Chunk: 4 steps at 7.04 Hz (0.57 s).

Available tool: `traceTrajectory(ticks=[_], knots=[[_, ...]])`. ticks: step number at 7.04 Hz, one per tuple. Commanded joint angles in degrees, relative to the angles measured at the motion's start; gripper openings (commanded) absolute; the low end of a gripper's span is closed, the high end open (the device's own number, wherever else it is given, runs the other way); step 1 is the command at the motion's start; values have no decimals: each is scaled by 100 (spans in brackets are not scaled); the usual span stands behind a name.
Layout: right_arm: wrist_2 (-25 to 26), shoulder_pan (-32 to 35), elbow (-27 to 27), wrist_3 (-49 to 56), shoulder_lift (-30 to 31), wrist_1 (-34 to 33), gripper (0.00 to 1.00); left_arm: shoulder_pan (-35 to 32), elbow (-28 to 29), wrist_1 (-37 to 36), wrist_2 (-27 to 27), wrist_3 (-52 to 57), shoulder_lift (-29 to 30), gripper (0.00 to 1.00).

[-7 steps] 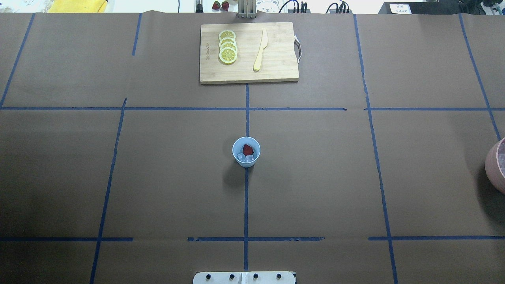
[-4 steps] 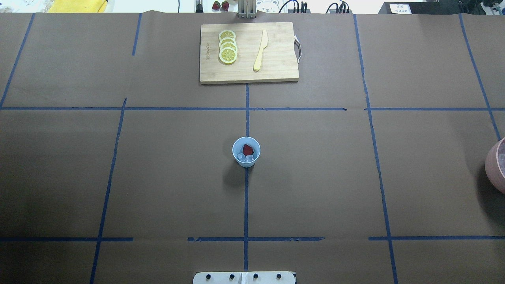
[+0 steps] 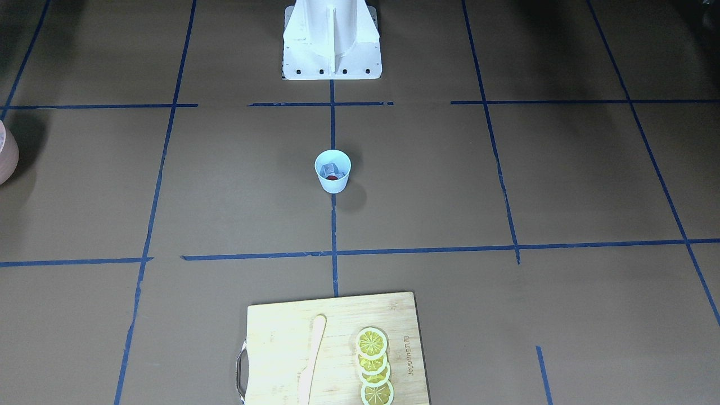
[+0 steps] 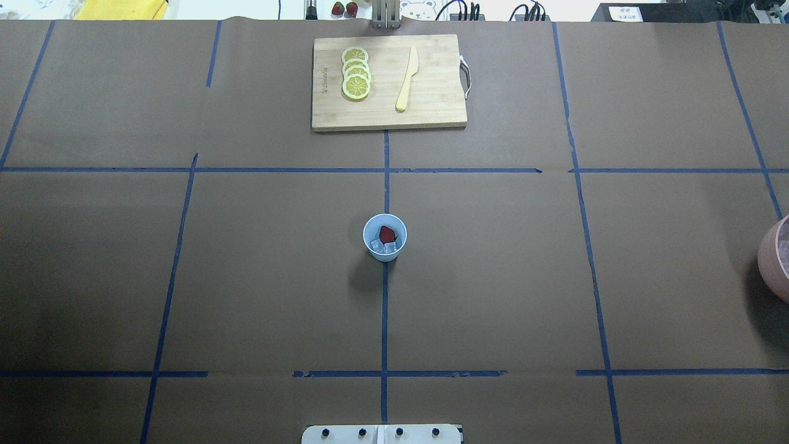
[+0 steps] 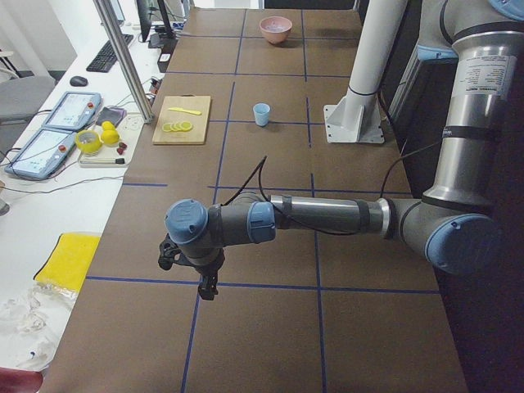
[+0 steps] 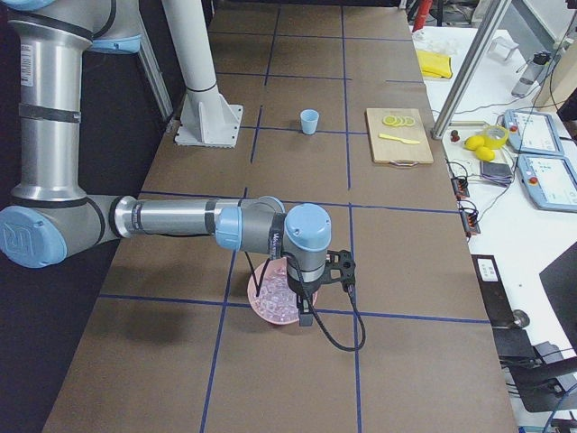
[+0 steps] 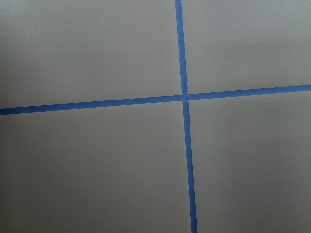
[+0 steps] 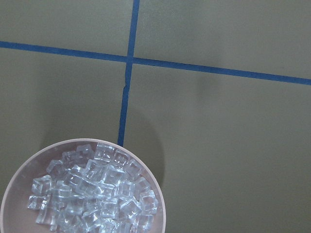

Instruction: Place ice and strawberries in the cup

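1. Though small in the front-facing view, the cup [image 3: 333, 185] plainly stands upright on the centre tape line, in front of the robot's base. It has ice [image 3: 328, 168] and a red strawberry [image 3: 332, 178] inside. Neither arm appears here.
2. From overhead, the berry lies toward the cup's far side, on top of the cubes. Both ingredients are in, so I judge the task essentially finished, with no step visibly left. Nothing differs from the earlier overhead frames: the cup, its contents, the cutting board [image 4: 431, 74] and the pink bowl [image 4: 767, 259] at the right edge sit exactly as they did.
3. In the left side view, the left gripper [image 5: 207, 286] hangs pointing down over bare table, well apart from the cup. I cannot tell whether its jaws are wide or narrow.
4. In the right side view, the right gripper [image 6: 305, 316] hangs over the pink bowl, also well apart from the cup. Its jaw spread cannot be told here either.
5. The left wrist camera shows only a tape cross [image 7: 184, 96]. The right wrist camera looks down on the bowl, which is full of spare cubes [image 8: 92, 194]. No fingers show in either view.
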<state>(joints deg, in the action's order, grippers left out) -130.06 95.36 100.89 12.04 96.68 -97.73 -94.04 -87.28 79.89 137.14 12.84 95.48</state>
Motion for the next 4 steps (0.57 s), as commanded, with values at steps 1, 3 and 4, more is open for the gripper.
traceTrajectory(ticks=[1, 3, 4], knots=[[-2, 0, 0, 0, 0, 0, 100, 0, 9, 0, -3, 0, -38, 100], [-2, 0, 0, 0, 0, 0, 100, 0, 0, 0, 6, 0, -74, 100], [-2, 0, 0, 0, 9, 0, 100, 0, -8, 0, 6, 0, -74, 100]])
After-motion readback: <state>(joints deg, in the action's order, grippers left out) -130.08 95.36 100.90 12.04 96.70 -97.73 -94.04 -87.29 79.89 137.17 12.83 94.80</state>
